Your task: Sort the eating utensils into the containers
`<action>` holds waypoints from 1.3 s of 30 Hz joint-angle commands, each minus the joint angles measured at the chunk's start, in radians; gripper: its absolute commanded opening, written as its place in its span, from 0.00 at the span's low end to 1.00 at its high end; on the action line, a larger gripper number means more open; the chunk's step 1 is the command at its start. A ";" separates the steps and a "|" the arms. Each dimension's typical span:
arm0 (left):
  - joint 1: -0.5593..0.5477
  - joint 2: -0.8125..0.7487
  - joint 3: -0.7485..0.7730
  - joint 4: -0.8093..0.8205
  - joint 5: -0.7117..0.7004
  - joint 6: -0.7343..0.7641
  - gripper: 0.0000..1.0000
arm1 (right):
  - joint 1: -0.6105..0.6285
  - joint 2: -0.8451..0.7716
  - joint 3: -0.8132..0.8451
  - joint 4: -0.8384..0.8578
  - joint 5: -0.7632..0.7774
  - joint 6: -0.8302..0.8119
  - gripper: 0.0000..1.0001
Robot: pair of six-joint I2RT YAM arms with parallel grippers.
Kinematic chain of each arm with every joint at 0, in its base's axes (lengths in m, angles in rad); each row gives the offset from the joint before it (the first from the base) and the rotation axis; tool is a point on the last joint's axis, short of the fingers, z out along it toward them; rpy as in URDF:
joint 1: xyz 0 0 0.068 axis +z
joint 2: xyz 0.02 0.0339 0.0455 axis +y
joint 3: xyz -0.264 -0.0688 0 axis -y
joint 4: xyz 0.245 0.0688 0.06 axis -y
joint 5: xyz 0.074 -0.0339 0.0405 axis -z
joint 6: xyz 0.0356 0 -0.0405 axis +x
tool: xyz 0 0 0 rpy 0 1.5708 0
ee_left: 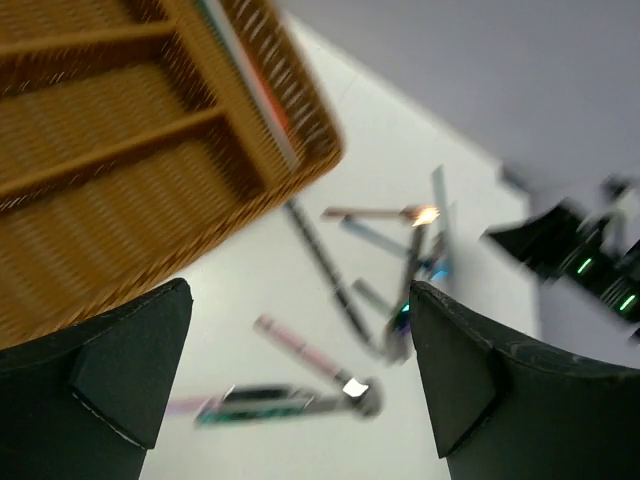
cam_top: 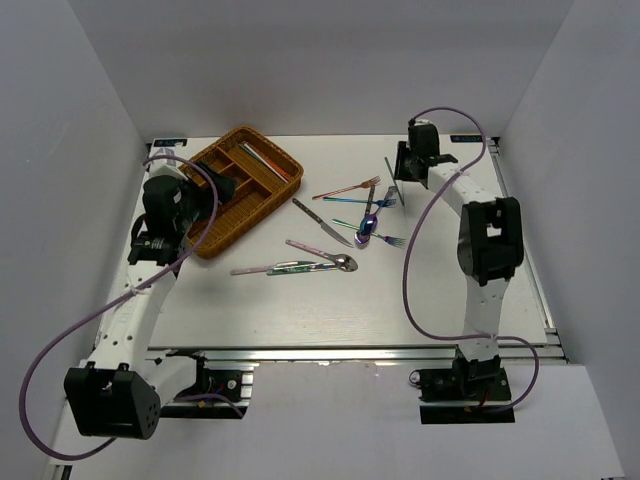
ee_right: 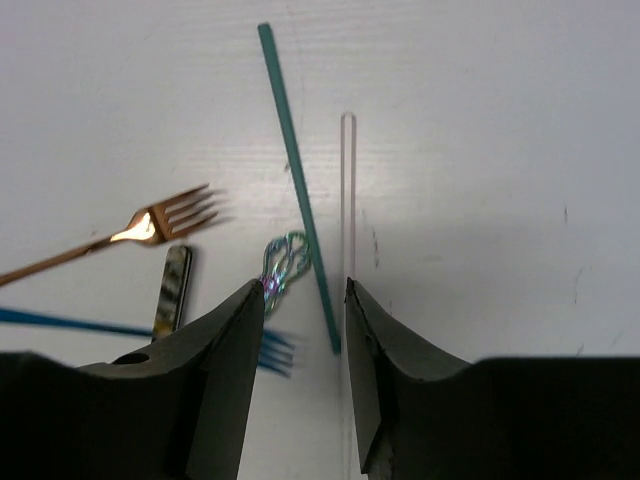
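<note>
Right tool: part open, clamped on nothing. The near end of the green chopstick lies on the tabletop between its fingers, close to one of them. A clear chopstick runs straight ahead from beside that same finger. A rose-gold fork lies ahead, off to the other side.

Left tool: fully open, empty. The tray sits ahead-left, with sorted utensils in its farthest compartment. Loose utensils lie ahead-right, blurred.

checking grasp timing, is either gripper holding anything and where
nothing held: left gripper empty, right gripper straddles the green chopstick's near end, jaws apart
</note>
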 commanded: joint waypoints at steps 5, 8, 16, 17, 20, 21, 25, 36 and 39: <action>-0.107 -0.199 -0.112 -0.212 -0.115 0.253 0.98 | -0.039 0.221 0.287 -0.091 0.027 -0.087 0.42; -0.107 -0.227 -0.186 -0.187 -0.112 0.248 0.98 | -0.048 0.281 0.359 -0.114 0.011 -0.100 0.40; -0.108 -0.160 -0.200 -0.190 -0.046 0.266 0.98 | -0.053 0.364 0.414 -0.133 0.011 -0.117 0.39; -0.108 -0.169 -0.205 -0.188 -0.049 0.268 0.98 | -0.055 0.382 0.422 -0.139 0.002 -0.117 0.39; -0.107 -0.178 -0.209 -0.193 -0.058 0.271 0.98 | -0.055 0.416 0.453 -0.173 -0.015 -0.123 0.38; -0.107 -0.175 -0.209 -0.196 -0.058 0.271 0.98 | -0.055 0.421 0.468 -0.183 -0.013 -0.123 0.38; -0.107 -0.175 -0.208 -0.195 -0.055 0.273 0.98 | -0.055 0.445 0.508 -0.238 -0.003 -0.126 0.36; -0.107 -0.170 -0.215 -0.181 -0.018 0.257 0.98 | -0.114 0.326 0.301 -0.265 0.008 -0.064 0.00; -0.107 -0.174 -0.224 -0.167 0.012 0.245 0.98 | -0.137 0.273 0.254 -0.272 0.010 -0.074 0.00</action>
